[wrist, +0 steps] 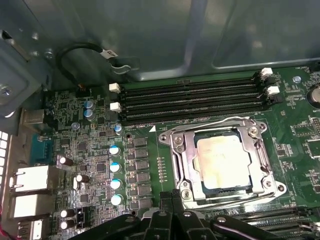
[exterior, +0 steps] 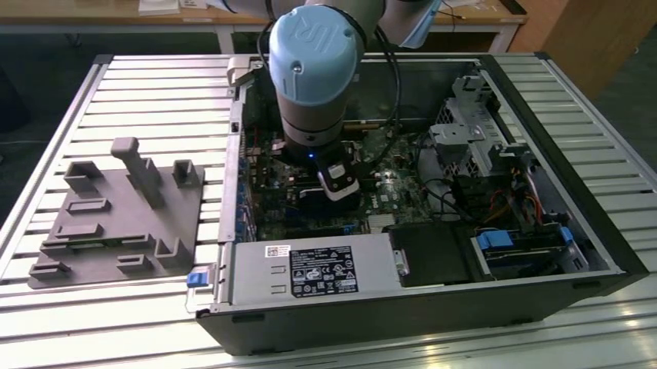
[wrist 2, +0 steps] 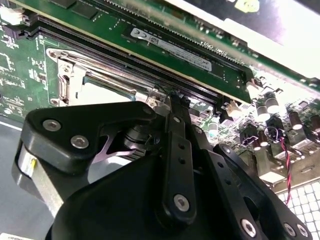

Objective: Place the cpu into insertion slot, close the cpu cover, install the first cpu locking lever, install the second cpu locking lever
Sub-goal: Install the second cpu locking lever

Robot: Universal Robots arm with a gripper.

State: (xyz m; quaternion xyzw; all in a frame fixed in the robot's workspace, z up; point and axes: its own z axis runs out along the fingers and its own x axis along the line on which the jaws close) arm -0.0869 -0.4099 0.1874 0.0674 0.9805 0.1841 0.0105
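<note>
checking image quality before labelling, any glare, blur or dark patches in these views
In the first wrist view, light glare washes the cpu top pale; in the second wrist view, the gripper body is close and soft while the upper right corner is blown out white; in the exterior view, the computer case interior is dim.

From the exterior view, the arm's blue-capped wrist joint [exterior: 313, 46] stands in front of the motherboard [exterior: 395, 192], hiding the board area beneath it; the arm's upper part is cut off by the frame edge. In the second wrist view, the gripper [wrist 2: 172, 102] linkage masks most of the cpu cover [wrist 2: 72, 75], and its fingertips cannot be told open or shut. In the first wrist view, the lowest memory slots [wrist: 270, 217] run off the frame edge, and the ports [wrist: 30, 187] are likewise cropped.
</note>
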